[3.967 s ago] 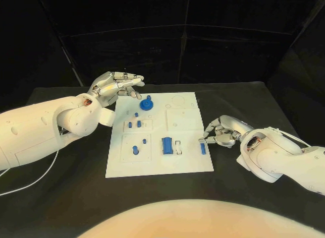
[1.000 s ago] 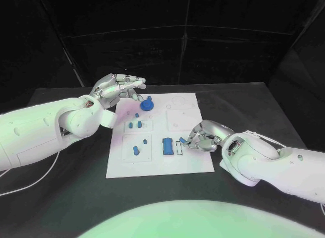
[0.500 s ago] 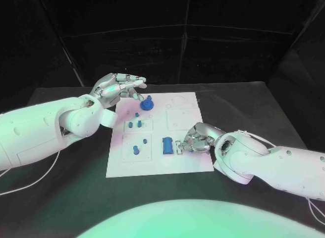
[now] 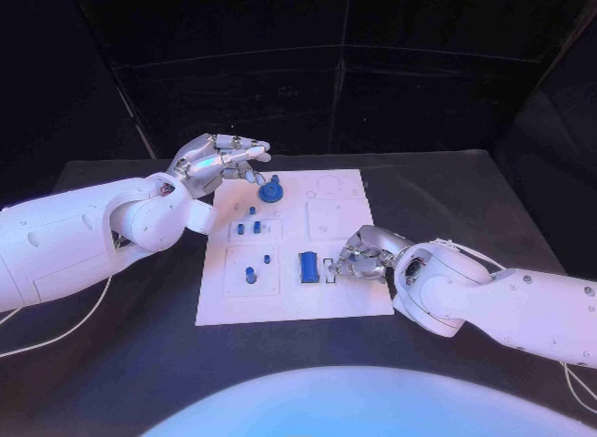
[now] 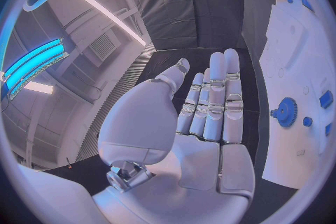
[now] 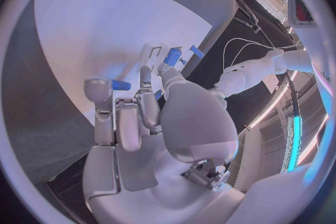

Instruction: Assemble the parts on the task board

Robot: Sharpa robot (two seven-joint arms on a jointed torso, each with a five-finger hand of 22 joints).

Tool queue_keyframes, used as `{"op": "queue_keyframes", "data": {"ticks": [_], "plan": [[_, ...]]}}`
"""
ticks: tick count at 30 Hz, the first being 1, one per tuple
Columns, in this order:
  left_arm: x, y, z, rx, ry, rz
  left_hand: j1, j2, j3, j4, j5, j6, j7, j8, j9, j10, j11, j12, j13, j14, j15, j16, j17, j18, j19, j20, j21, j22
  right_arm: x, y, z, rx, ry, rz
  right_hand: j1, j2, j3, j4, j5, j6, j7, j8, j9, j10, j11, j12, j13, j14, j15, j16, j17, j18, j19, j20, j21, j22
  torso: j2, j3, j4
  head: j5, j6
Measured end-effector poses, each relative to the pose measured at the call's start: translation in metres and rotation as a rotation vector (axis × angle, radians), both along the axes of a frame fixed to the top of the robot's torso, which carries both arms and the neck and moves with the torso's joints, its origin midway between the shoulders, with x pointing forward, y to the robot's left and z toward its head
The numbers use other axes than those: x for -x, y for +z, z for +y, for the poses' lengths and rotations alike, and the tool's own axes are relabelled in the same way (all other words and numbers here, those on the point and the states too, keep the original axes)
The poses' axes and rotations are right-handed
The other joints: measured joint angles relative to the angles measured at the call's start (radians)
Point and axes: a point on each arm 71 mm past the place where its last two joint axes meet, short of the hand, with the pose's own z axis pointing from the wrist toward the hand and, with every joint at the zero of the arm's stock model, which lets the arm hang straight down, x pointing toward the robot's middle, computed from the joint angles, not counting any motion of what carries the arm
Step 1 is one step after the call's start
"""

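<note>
The white task board point(image 4: 286, 300) lies in the middle of the black table. A blue gear point(image 4: 270, 191) stands at its far end, short blue pegs point(image 4: 247, 226) sit below it, and a blue block point(image 4: 308, 265) stands upright mid-board. My right hand point(image 4: 358, 255) hovers low over the narrow slot just right of that block. It pinches a small blue piece point(image 6: 120, 85) between its fingertips. My left hand point(image 4: 220, 159) hangs above the board's far left corner. In the left wrist view the left hand point(image 5: 203, 117) has straight fingers and holds nothing, with the gear point(image 5: 285, 112) beside it.
Two more blue pegs point(image 4: 250, 273) stand in the plate left of the block. Bare black table surrounds the board on all sides. A white cable point(image 4: 63, 328) trails along the table under my left arm.
Four seconds ago my right hand was at the board's right edge on a blue piece; it has since carried it left to the slot by the block. My left hand has stayed put.
</note>
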Motion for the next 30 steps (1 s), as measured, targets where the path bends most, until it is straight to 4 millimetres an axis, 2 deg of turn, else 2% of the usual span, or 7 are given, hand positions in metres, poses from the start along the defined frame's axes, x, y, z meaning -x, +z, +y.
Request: {"op": "queue_keyframes", "data": {"ticks": [2, 7, 11, 16, 17, 21, 30], "plan": [[0.000, 0.000, 0.000, 0.000, 0.000, 0.000, 0.000, 0.000, 0.000, 0.000, 0.000, 0.000, 0.000, 0.000, 0.000, 0.000, 0.000, 0.000, 0.000, 0.000, 0.000, 0.000, 0.000, 0.000, 0.000, 0.000, 0.000, 0.000, 0.001, 0.002, -0.001, -0.006, 0.004, -0.015, 0.001, 0.000, 0.000, 0.000, 0.000, 0.000, 0.000, 0.000, 0.002, 0.000, 0.000, 0.000, 0.002, 0.000, 0.000, 0.000, 0.000, 0.000, 0.000, 0.000, 0.000, 0.000, 0.000, 0.0002, -0.0003, -0.001, 0.001], [0.000, 0.000, 0.000, 0.000, 0.000, 0.000, 0.000, 0.000, 0.000, 0.000, 0.000, 0.000, 0.000, 0.000, 0.000, 0.000, 0.000, 0.000, 0.000, 0.000, 0.000, 0.000, 0.001, 0.000, 0.000, 0.000, 0.000, 0.000, 0.002, 0.007, -0.008, -0.021, 0.009, -0.064, 0.031, -0.021, 0.001, -0.015, 0.005, 0.000, 0.000, -0.009, 0.003, 0.000, 0.000, 0.000, 0.002, 0.000, 0.000, 0.000, 0.000, 0.000, 0.000, 0.000, 0.000, -0.001, 0.000, 0.0003, 0.0001, -0.005, 0.003], [0.000, 0.000, 0.000, -0.001, 0.001, 0.000, 0.000, 0.000, 0.000, 0.000, 0.000, 0.000, 0.000, 0.004, 0.000, -0.004, -0.004, 0.000, 0.000, 0.000, 0.000, 0.000, 0.002, 0.000, 0.004, 0.004, 0.000, -0.003, 0.001, 0.010, -0.018, -0.019, 0.002, -0.106, 0.051, -0.032, -0.004, -0.030, 0.005, -0.037, 0.019, -0.037, -0.002, -0.011, 0.011, -0.013, -0.006, 0.000, 0.000, 0.000, 0.000, 0.000, -0.002, 0.002, -0.005, -0.016, 0.000, 0.0004, 0.0007, -0.005, 0.004], [-0.001, 0.000, 0.000, -0.001, 0.001, 0.000, 0.000, 0.000, 0.000, 0.000, 0.000, 0.000, 0.000, 0.004, 0.000, -0.004, -0.004, 0.000, 0.000, 0.000, 0.000, 0.000, 0.002, 0.000, 0.004, 0.004, 0.000, -0.003, -0.002, 0.011, -0.032, 0.008, -0.009, -0.156, 0.064, -0.045, -0.011, -0.044, -0.025, -0.091, 0.048, -0.076, -0.017, -0.028, 0.034, -0.033, -0.024, 0.002, 0.018, -0.003, 0.000, 0.000, -0.019, 0.018, -0.016, -0.039, -0.001, -0.0001, 0.0012, -0.008, 0.007], [-0.001, 0.000, 0.000, -0.001, 0.001, 0.000, 0.000, 0.000, 0.000, 0.000, 0.000, 0.000, 0.000, 0.004, 0.000, -0.004, -0.004, 0.000, 0.000, 0.000, 0.000, 0.000, 0.002, 0.000, 0.004, 0.004, 0.000, -0.003, -0.003, 0.011, -0.035, 0.016, -0.010, -0.164, 0.064, -0.045, -0.012, -0.045, -0.031, -0.100, 0.051, -0.082, -0.019, -0.031, 0.038, -0.040, -0.028, 0.002, 0.024, -0.007, 0.000, 0.000, -0.020, 0.020, -0.021, -0.044, -0.001, -0.0003, 0.0012, -0.008, 0.007], [-0.001, -0.001, 0.000, -0.001, 0.001, 0.000, 0.000, 0.000, 0.000, 0.000, 0.000, 0.000, 0.000, 0.004, 0.000, -0.004, -0.004, 0.000, 0.000, 0.000, 0.000, 0.000, 0.002, 0.000, 0.004, 0.004, 0.000, -0.003, -0.008, 0.010, -0.044, 0.053, -0.015, -0.192, 0.069, -0.050, -0.018, -0.051, -0.047, -0.119, 0.061, -0.096, -0.027, -0.038, 0.046, -0.054, -0.042, -0.002, 0.027, -0.012, 0.001, 0.000, -0.028, 0.028, -0.028, -0.061, 0.000, -0.0006, 0.0012, -0.010, 0.008], [-0.001, -0.001, 0.000, -0.001, 0.000, 0.001, 0.000, 0.000, 0.000, 0.000, 0.000, 0.000, 0.000, 0.004, 0.000, -0.004, -0.004, 0.000, 0.000, 0.000, 0.000, 0.000, 0.002, 0.000, 0.004, 0.003, 0.000, -0.002, -0.014, 0.005, -0.048, 0.129, 0.001, -0.210, 0.079, -0.053, -0.022, -0.056, -0.052, -0.127, 0.062, -0.101, -0.032, -0.045, 0.052, -0.067, -0.054, 0.002, 0.031, -0.018, 0.001, 0.000, -0.034, 0.034, -0.038, -0.079, 0.001, -0.0013, 0.0024, -0.010, 0.008]]}}
